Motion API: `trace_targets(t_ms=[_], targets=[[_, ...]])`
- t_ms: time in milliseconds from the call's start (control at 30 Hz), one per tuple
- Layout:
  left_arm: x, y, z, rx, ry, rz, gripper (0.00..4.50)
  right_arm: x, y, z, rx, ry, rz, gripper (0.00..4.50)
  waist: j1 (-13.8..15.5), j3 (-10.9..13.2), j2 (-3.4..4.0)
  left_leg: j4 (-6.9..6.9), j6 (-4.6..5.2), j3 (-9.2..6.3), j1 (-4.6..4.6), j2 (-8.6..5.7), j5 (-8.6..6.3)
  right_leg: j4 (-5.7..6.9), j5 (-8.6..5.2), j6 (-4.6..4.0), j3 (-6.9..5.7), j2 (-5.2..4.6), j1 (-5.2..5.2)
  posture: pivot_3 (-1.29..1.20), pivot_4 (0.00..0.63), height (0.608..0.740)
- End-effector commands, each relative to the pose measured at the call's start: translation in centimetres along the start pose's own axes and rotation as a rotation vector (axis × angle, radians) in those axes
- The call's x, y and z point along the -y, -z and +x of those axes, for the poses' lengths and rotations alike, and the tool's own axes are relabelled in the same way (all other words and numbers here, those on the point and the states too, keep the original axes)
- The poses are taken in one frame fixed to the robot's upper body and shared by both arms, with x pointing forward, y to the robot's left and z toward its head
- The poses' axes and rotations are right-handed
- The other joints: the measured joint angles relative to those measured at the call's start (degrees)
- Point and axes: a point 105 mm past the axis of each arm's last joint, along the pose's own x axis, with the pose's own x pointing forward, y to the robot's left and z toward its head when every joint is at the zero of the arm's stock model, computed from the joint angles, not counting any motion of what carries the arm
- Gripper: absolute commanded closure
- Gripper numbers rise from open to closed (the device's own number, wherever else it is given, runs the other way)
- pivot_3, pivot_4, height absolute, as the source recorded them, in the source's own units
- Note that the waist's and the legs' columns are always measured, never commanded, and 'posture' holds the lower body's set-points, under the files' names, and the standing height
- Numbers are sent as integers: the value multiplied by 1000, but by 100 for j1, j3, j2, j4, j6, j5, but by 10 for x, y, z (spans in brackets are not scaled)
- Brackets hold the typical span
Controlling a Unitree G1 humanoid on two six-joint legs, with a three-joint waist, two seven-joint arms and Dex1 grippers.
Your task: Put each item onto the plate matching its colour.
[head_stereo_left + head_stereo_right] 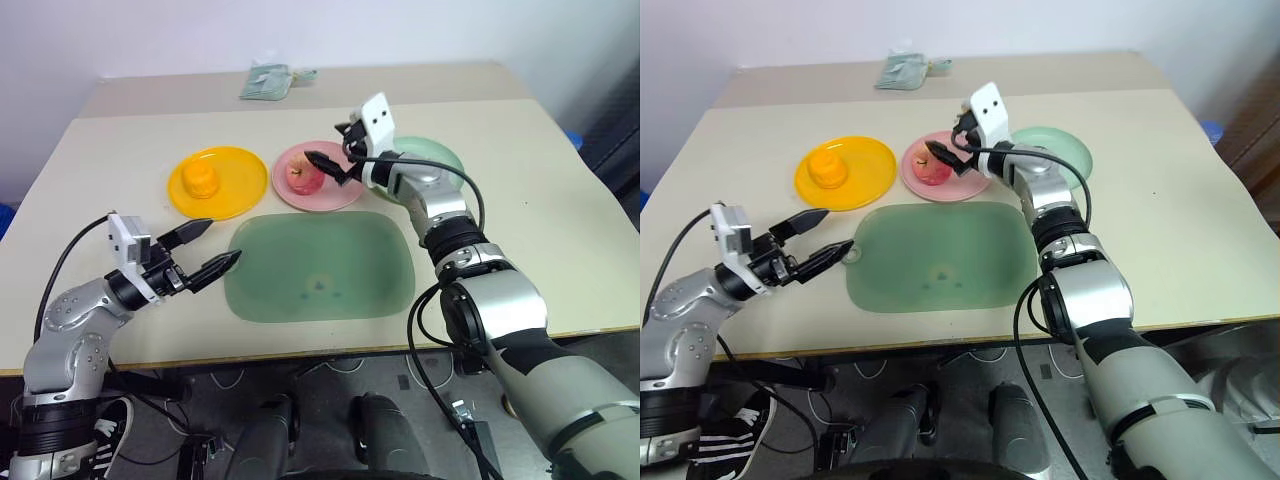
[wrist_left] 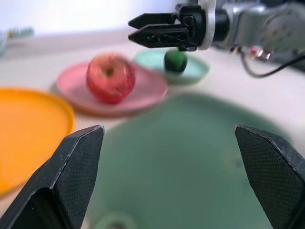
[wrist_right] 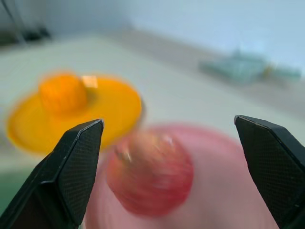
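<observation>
The yellow-orange pepper [image 1: 200, 181] sits on the yellow plate [image 1: 240, 190]. On the pink plate [image 1: 335, 193] rests the pink-red apple [image 1: 303, 176]. In the left wrist view the dark green vegetable [image 2: 175, 61] lies on the mint green plate [image 2: 200, 71]. My right gripper [image 1: 330, 160] hovers open just above and to the right of the apple, nothing between its fingers. My left gripper [image 1: 222, 241] is open and empty, low over the table at the green mat's left edge, pointing toward the plates.
The large translucent green mat [image 1: 320, 265] lies in front of the plates, mid-table. A folded greenish packet [image 1: 268, 80] sits at the table's far edge. My right forearm crosses in front of the mint green plate [image 1: 440, 158].
</observation>
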Motion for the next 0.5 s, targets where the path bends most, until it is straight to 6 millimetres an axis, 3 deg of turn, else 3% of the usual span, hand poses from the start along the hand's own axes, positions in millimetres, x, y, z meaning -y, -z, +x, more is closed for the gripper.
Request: trace_targets(t_ms=[33,133,300,400,500], targets=[[5,-9,-1,21,38,44,0,-17,-32,-24,120,-190,4,21,17,0,0,0,1,0,0,0,0,0,0,0,0,0,0,0,150,740],[9,-6,-3,0,82,46,0,-40,-24,-67,81,-361,3,21,116,-1,-1,4,7,-5,0,-2,-4,-6,0,0,-2,-4,11,0,150,740],[13,0,-2,-17,129,31,0,-69,19,-145,-213,-529,16,21,196,0,0,12,12,-1,0,-6,-7,-16,0,0,-4,-19,18,0,150,740],[24,4,5,-36,192,38,0,-75,25,-171,-297,-528,-2,21,153,1,2,14,13,2,3,-4,-8,-18,-1,0,-1,-21,21,0,150,740],[35,-1,12,-25,273,44,0,-80,18,-180,-320,-516,-7,21,146,0,2,10,12,6,10,2,-8,-19,-2,-2,1,-19,23,0,150,740]])
